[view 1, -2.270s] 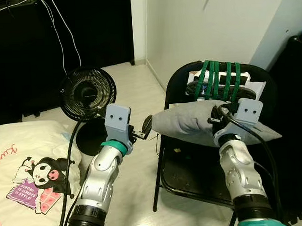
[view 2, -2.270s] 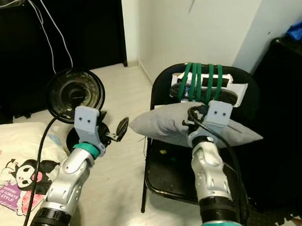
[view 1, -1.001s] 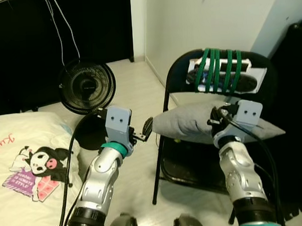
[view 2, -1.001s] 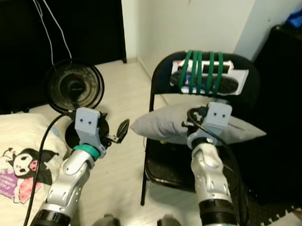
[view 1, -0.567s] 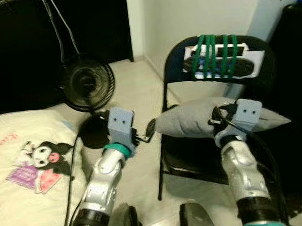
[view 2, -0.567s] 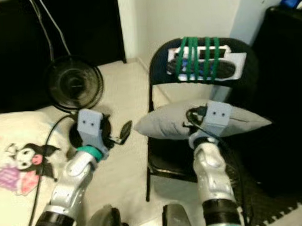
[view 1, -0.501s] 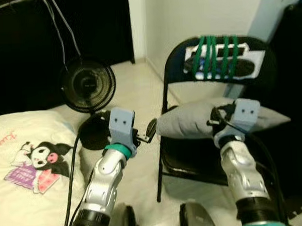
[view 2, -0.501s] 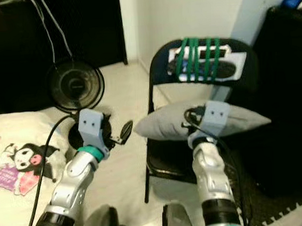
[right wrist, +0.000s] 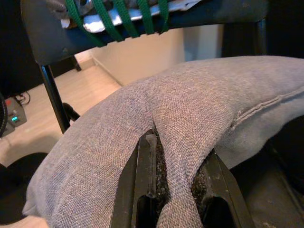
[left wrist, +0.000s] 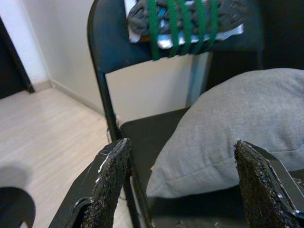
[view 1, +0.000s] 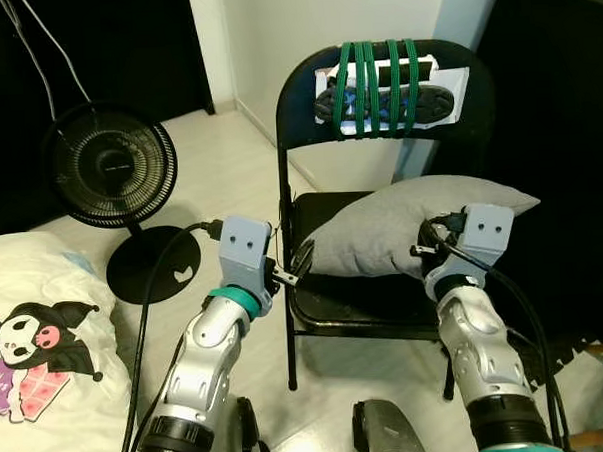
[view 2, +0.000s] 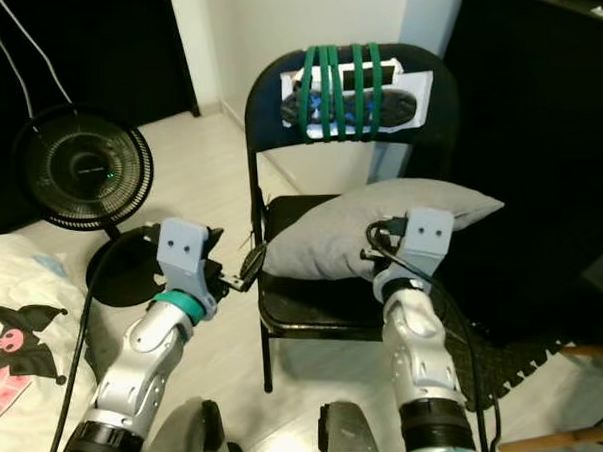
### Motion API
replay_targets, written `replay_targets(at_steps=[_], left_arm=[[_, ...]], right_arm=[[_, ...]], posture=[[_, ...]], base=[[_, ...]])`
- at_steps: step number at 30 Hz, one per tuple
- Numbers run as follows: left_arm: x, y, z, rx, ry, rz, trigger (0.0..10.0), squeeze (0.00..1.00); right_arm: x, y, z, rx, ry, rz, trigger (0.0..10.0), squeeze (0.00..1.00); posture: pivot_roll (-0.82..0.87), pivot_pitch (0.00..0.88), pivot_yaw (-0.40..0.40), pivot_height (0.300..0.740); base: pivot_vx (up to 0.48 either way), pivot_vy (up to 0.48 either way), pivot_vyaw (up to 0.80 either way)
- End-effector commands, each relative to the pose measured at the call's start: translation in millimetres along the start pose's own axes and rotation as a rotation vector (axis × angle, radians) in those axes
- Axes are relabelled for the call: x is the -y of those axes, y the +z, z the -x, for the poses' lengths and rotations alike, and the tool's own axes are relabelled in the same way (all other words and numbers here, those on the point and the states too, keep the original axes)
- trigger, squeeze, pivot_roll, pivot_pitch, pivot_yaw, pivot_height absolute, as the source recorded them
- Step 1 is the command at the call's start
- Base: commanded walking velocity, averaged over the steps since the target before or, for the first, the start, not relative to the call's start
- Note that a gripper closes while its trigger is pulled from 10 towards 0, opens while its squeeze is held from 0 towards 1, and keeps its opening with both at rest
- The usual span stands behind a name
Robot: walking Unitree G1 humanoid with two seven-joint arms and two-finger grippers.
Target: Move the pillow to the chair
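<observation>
**Pillow held over the chair seat, ready to be set down**

Grey pillow [view 1: 402, 227] pinched by a fold of its cloth in the right claw [right wrist: 173, 175], fingers closed tight on the fabric. Hanging just above the seat of the black folding chair [view 1: 310, 201], most of its bulk already over the seat; whether its underside touches the seat cannot be told. Gripped near the front edge, right of the middle, with most of the rest stretching left across the seat. Left claw [left wrist: 178, 183] spread wide and holding nothing, poised beside the pillow's near corner at the chair's front left, probably placed to steady or nudge. Green cord [view 1: 375, 73] binding a bundle to the backrest, well above the pillow. Black fan [view 1: 109, 174] on the floor to the left, apart from the chair. Next, by judgement: lower and let go.
</observation>
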State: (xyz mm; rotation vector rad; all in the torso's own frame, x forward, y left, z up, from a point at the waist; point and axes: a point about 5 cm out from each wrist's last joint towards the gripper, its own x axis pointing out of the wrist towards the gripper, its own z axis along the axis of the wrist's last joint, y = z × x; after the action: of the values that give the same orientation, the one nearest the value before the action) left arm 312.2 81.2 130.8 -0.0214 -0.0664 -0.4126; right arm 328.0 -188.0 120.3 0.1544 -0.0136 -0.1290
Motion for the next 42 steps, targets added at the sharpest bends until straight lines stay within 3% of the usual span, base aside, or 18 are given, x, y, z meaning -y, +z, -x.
replay_targets(at_steps=[1,6,12,16,18,22,24,27,29,30,31,32,33,34,42], left_arm=[[-2.0,-4,2.8,-0.019,0.008,-0.004,10.0,0.00],[-2.2,-4,3.8,-0.025,0.006,-0.008,10.0,0.00],[-1.4,-5,7.1,-0.033,0.004,-0.017,10.0,0.00],[-2.2,-6,11.4,-0.041,0.000,-0.041,10.0,0.00],[-5.1,-6,16.3,-0.043,0.010,-0.047,10.0,0.00],[-4.5,-5,19.0,-0.037,-0.001,-0.047,10.0,0.00],[3.7,-1,23.8,-0.008,-0.072,-0.017,10.0,0.00],[20.5,3,31.8,0.012,-0.234,0.097,10.0,0.00],[20.5,3,31.8,0.012,-0.234,0.097,10.0,0.00],[26.4,3,35.6,0.000,-0.302,0.116,10.0,0.00],[26.4,3,35.6,0.000,-0.302,0.116,10.0,0.00],[31.4,-1,39.8,-0.023,-0.365,0.078,10.0,0.00],[31.4,-1,39.8,-0.023,-0.365,0.078,10.0,0.00],[33.1,-4,41.9,-0.040,-0.385,0.041,10.0,0.00],[24.9,-6,35.1,-0.049,-0.315,-0.010,10.0,0.00]], right_arm=[[2.0,3,-1.1,0.012,-0.010,0.009,10.0,0.00],[2.4,-1,-2.9,-0.003,0.005,0.015,10.0,0.00],[-3.4,-21,-11.1,-0.111,0.053,0.006,10.0,0.00],[-17.1,-38,-10.6,-0.212,0.134,-0.036,10.0,0.00],[-39.4,-51,-5.4,-0.288,0.255,-0.032,10.0,0.00],[-49.3,-59,-1.6,-0.322,0.301,-0.014,10.0,0.00],[-57.8,-71,4.4,-0.362,0.318,0.008,10.0,0.00],[-60.6,-85,11.0,-0.412,0.326,0.034,10.0,0.00],[-60.6,-85,11.0,-0.412,0.326,0.034,10.0,0.00],[-61.4,-87,13.2,-0.421,0.335,0.040,10.0,0.00],[-61.4,-87,13.2,-0.421,0.335,0.040,10.0,0.00],[-60.6,-88,14.4,-0.414,0.336,0.052,10.0,0.31],[-60.6,-88,14.4,-0.414,0.336,0.052,10.0,0.31],[-59.3,-86,14.6,-0.397,0.339,0.041,10.0,1.00],[-56.2,-69,9.9,-0.304,0.354,-0.024,10.0,1.00]], posture=[[-0.02,0.051,0.077,0.634],[-0.02,0.066,0.079,0.624],[-0.01,0.105,0.073,0.604],[0.01,0.138,0.057,0.604],[0.02,0.156,0.046,0.604],[0.03,0.164,0.037,0.604],[0.04,0.170,0.032,0.604],[0.05,0.176,0.030,0.604],[0.05,0.176,0.030,0.604],[0.05,0.177,0.030,0.604],[0.05,0.177,0.030,0.604],[0.04,0.177,0.031,0.604],[0.04,0.177,0.031,0.604],[0.04,0.177,0.031,0.604],[0.03,0.165,0.042,0.604]], base=[[0.000,0.000,0.00],[0.000,0.000,0.00],[0.000,0.000,0.00],[0.000,0.000,0.00],[0.000,0.000,0.00],[0.000,0.000,0.00],[0.000,0.000,0.00],[0.000,0.000,0.00],[0.000,0.000,0.00],[0.000,0.000,0.00],[0.000,0.000,0.00],[0.000,0.000,0.00],[0.000,0.000,0.00],[0.000,0.000,0.00],[0.000,0.000,0.00]])
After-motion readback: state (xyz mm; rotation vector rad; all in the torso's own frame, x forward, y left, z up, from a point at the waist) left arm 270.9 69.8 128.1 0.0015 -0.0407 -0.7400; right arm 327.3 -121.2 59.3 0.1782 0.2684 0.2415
